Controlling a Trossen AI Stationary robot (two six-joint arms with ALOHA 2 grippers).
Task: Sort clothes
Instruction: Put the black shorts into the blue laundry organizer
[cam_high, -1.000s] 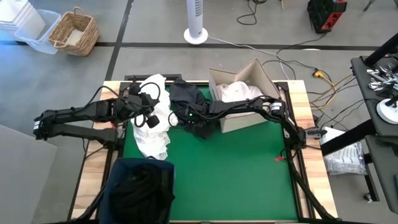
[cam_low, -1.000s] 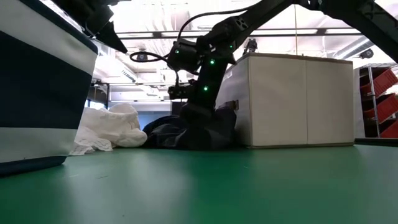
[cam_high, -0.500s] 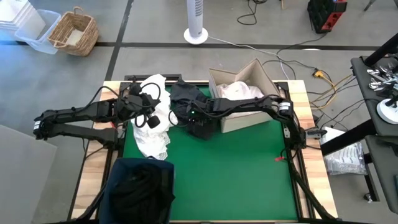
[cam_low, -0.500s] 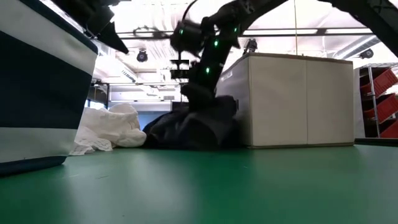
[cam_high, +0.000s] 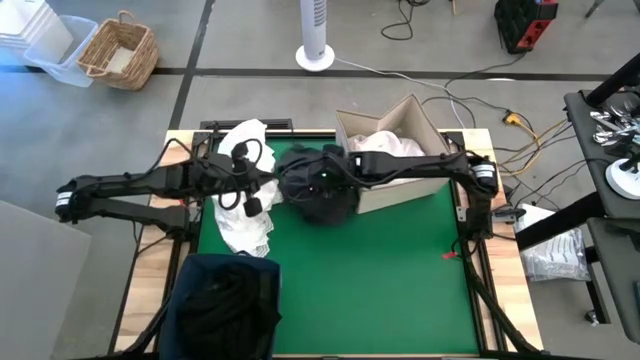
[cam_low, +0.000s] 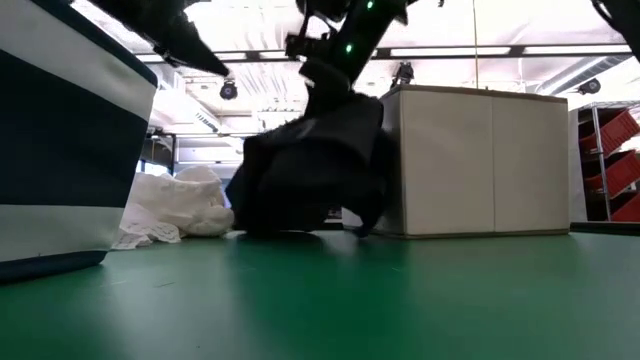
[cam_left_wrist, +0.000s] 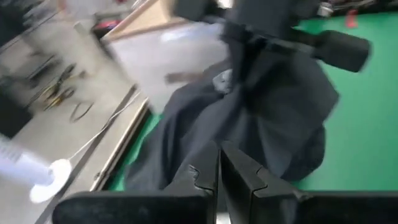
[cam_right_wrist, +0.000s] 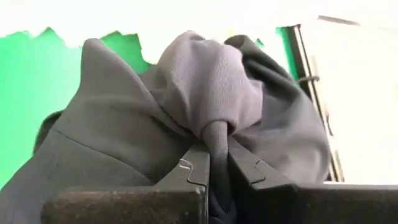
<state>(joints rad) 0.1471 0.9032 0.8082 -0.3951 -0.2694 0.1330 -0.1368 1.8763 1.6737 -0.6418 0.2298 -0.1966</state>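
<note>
I have the right gripper (cam_right_wrist: 211, 163) with its jaws clamped on a pinched fold of the dark garment (cam_high: 318, 190), which hangs from it beside the cardboard box (cam_high: 415, 190), its lower edge touching the green surface (cam_high: 380, 280). My left gripper (cam_left_wrist: 219, 168) hovers over the white garment (cam_high: 245, 225) near the dark one, jaws together and holding nothing. The navy bin (cam_high: 225, 305) sits at the near edge.

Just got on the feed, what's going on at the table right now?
The right gripper is shut on a dark garment, holding it partly off the green mat beside the cardboard box. The left gripper is shut and empty, above the white clothes. The navy bin sits at the near edge.
</note>
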